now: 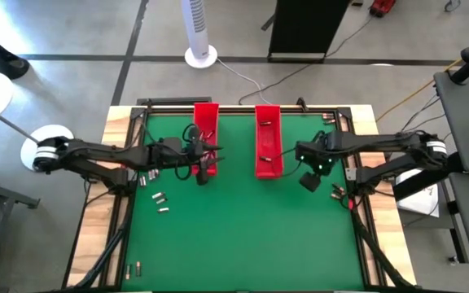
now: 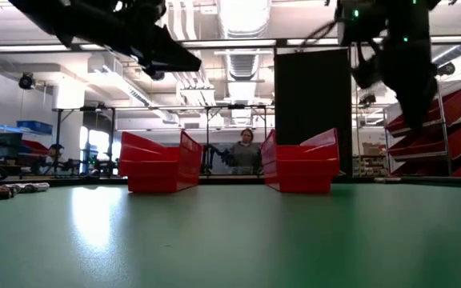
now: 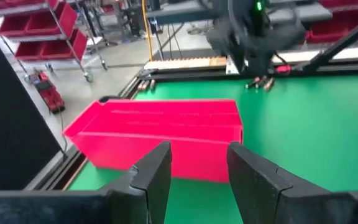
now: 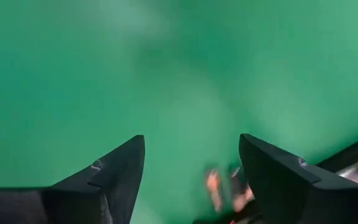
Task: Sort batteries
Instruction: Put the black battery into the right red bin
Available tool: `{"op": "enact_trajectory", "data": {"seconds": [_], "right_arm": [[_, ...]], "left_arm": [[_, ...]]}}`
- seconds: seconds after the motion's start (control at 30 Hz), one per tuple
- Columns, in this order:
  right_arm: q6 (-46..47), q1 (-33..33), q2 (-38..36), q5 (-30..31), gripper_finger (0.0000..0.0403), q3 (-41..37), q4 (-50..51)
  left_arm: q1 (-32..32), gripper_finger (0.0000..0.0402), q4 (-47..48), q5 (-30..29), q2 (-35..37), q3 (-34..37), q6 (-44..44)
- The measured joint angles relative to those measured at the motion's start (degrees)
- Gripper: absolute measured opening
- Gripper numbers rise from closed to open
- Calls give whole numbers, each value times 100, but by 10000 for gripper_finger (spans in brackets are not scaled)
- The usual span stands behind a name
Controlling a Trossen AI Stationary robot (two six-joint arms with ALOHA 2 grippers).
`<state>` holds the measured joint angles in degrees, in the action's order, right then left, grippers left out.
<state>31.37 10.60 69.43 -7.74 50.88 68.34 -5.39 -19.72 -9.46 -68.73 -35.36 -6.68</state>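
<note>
Two dark arms are working over a green table (image 1: 243, 236) strewn with batteries (image 1: 160, 198). The left gripper (image 1: 207, 156) is hanging above the near end of the left red tray (image 1: 206, 118), its fingers (image 3: 157, 171) parted with nothing between them. The right gripper (image 1: 309, 181) is hovering beside the right red tray (image 1: 268, 138), its fingers (image 4: 114, 168) spread wide and empty above more batteries (image 1: 338, 193) lying near the table's right edge. Others are lying at the near left corner (image 1: 132, 268). A person (image 2: 246, 152) is sitting in the room beyond.
</note>
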Motion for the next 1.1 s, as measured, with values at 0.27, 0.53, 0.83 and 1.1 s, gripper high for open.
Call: {"op": "enact_trajectory", "data": {"seconds": [0.27, 0.53, 0.83, 1.1], "right_arm": [[1128, -142, 391, -1140, 220, -916, 58], [1107, -429, 498, -688, 219, -1155, -7], [908, -600, 763, -676, 190, -1451, -228], [603, -600, 1199, -728, 143, -1541, -445]], "left_arm": [[2, 137, -227, 1, -625, -174, -127], [7, 137, -211, 1, -1456, -493, -296], [85, 137, 31, 1, -1349, -574, -609], [124, 136, 576, -1, -228, -403, -447]]}}
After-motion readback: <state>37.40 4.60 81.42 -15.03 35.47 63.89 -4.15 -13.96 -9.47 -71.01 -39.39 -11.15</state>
